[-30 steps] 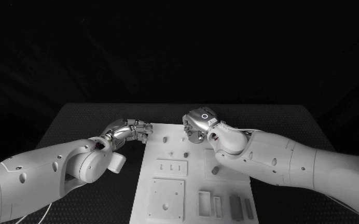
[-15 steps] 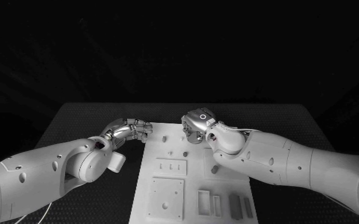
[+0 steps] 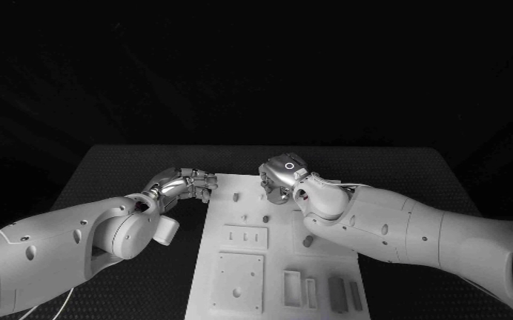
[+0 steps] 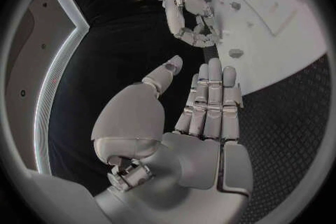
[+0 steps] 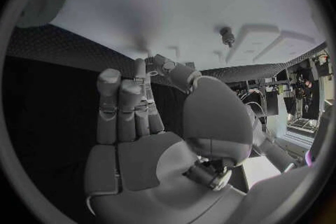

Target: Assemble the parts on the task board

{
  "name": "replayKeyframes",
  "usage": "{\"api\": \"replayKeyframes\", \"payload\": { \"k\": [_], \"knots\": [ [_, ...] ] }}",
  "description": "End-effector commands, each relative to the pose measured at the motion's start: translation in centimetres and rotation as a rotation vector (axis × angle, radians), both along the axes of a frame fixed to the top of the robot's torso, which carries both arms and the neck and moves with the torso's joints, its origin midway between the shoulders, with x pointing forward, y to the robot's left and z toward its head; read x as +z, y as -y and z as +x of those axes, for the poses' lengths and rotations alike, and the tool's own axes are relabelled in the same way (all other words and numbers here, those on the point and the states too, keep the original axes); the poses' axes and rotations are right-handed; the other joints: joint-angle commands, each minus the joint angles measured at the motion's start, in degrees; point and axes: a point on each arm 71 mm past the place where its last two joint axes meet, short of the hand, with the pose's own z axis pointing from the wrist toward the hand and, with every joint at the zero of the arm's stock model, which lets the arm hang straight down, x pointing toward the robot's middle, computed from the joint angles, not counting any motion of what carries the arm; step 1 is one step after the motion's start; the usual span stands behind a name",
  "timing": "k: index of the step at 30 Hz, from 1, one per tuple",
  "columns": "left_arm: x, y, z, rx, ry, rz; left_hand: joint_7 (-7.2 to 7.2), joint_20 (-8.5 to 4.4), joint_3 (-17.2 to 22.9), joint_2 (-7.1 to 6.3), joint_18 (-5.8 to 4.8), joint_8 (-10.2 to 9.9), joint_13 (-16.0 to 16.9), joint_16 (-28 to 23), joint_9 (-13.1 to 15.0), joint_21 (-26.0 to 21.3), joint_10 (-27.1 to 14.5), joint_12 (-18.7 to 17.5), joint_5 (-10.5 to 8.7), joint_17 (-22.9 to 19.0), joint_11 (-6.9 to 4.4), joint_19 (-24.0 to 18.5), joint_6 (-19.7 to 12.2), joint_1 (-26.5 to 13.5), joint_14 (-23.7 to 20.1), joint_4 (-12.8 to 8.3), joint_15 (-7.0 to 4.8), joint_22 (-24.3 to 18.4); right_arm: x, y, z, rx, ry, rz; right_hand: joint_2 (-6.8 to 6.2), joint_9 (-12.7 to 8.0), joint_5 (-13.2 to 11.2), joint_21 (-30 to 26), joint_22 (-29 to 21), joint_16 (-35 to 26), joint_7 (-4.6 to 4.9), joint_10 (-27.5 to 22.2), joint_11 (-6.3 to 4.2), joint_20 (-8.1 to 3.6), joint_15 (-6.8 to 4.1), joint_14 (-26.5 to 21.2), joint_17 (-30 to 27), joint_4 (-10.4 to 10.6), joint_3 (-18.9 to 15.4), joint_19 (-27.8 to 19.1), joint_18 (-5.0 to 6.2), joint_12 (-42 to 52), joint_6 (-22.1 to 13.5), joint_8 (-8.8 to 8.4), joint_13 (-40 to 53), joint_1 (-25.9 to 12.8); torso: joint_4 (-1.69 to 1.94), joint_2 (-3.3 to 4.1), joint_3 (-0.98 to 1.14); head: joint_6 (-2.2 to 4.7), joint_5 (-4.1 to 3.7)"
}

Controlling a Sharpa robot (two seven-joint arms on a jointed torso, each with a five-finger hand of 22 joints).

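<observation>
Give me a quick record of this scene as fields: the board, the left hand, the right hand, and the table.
board: white task board in the middle of the table, with raised blocks, slots and small pegs
left hand: left hand at the board's far left edge, fingers straight and together, holding nothing
right hand: right hand over the board's far end, fingers curled; whether it holds a part cannot be told
table: black textured table

A black textured bench point(image 3: 118, 168) fills the lower frame; behind it, the upper frame is dark.
</observation>
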Motion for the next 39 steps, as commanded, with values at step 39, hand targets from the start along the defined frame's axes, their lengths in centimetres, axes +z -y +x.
{"api": "replayKeyframes", "payload": {
  "k": [39],
  "knots": [
    [0.1,-0.4,0.3,0.003,0.007,0.002,0.08,-0.24,0.42,-0.16,1.15,-0.46,-0.11,0.26,0.19,0.32,-0.30,-0.50,-0.14,-0.10,0.15,-0.36,0.07,-0.27,-0.42,-0.01,0.06,0.85,-0.2,0.9,0.4,-0.053,0.001,0.067,-4.81,-1.97,0.15,-0.89,0.56,-1.50,0.57,-10.21,3.56,0.49,3.02,-1.36,-1.20,-2.53,-4.40,-2.07,2.27,-1.92,-9.40,-4.90,-2.59,-2.57,0.60,0.11,-0.20,0.41,-0.70]
  ]
}}
